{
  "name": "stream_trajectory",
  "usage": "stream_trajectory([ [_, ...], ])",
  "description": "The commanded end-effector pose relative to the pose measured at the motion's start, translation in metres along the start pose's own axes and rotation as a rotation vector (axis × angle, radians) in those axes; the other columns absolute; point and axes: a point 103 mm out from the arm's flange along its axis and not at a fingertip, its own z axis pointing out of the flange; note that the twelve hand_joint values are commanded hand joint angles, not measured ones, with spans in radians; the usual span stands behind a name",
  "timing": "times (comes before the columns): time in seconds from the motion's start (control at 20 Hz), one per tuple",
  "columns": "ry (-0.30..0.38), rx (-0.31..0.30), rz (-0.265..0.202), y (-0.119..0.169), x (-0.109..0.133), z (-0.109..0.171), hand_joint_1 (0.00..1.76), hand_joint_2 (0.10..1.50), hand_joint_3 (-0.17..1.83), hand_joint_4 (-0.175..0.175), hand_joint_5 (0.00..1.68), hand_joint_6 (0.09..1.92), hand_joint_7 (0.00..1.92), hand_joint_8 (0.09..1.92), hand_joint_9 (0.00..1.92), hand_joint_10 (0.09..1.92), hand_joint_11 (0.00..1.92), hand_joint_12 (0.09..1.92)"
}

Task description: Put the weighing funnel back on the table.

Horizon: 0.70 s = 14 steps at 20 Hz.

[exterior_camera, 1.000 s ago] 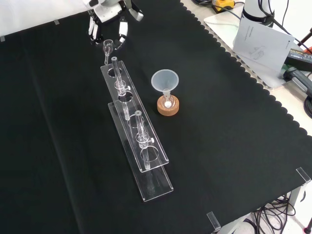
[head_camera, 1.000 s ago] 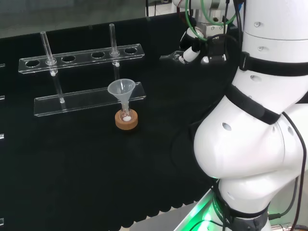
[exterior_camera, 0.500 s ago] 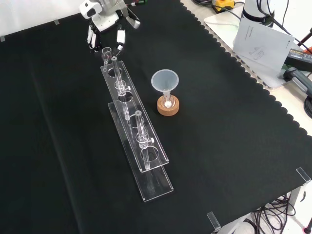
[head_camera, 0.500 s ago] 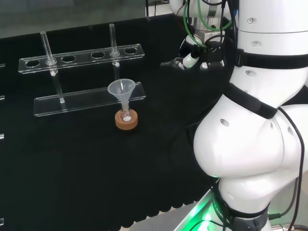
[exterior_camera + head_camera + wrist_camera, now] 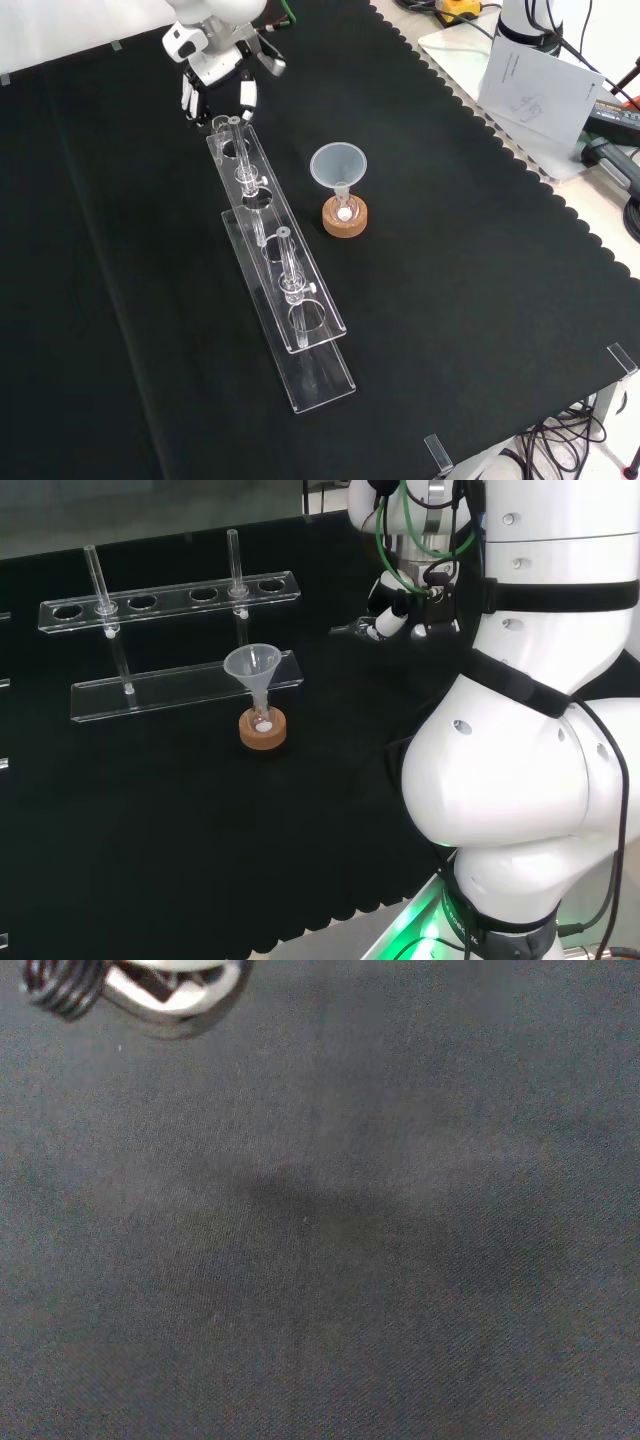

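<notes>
The weighing funnel (image 5: 349,630) is a small clear piece that sticks out to the left of the hand (image 5: 396,614) in the head view. The black and white hand is shut on it, pinching it low above the black cloth. In the front view the hand (image 5: 214,70) hangs at the top, its fingertips (image 5: 247,98) pointing down just beyond the far end of the clear rack (image 5: 275,240). There the weighing funnel (image 5: 220,121) is faint beside a tube top. The wrist view has bare cloth close below, a soft shadow, and a blurred part of the hand (image 5: 150,985).
The clear rack (image 5: 165,595) holds two upright glass tubes. The big funnel (image 5: 339,167) stands in a small flask on a cork ring (image 5: 344,217), to the right of the rack in the front view. Papers (image 5: 530,85) lie past the cloth's scalloped edge.
The hand has come down towards the cloth with the weighing funnel in it, ending close to the rack's far end in the front view. The rack and big funnel have not moved.
</notes>
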Motion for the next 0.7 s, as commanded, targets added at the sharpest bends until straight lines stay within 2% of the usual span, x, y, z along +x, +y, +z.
stream_trajectory([
  [0.05,-0.004,0.018,-0.009,0.01,0.005,0.013,1.11,0.7,0.57,0.175,1.27,0.64,0.75,0.62,1.21,0.11,0.92,0.94],
  [0.7,-0.053,0.051,-0.011,0.016,0.0,0.029,1.11,0.7,0.57,0.175,1.27,0.64,0.75,0.62,1.2,0.11,0.92,0.94],
])
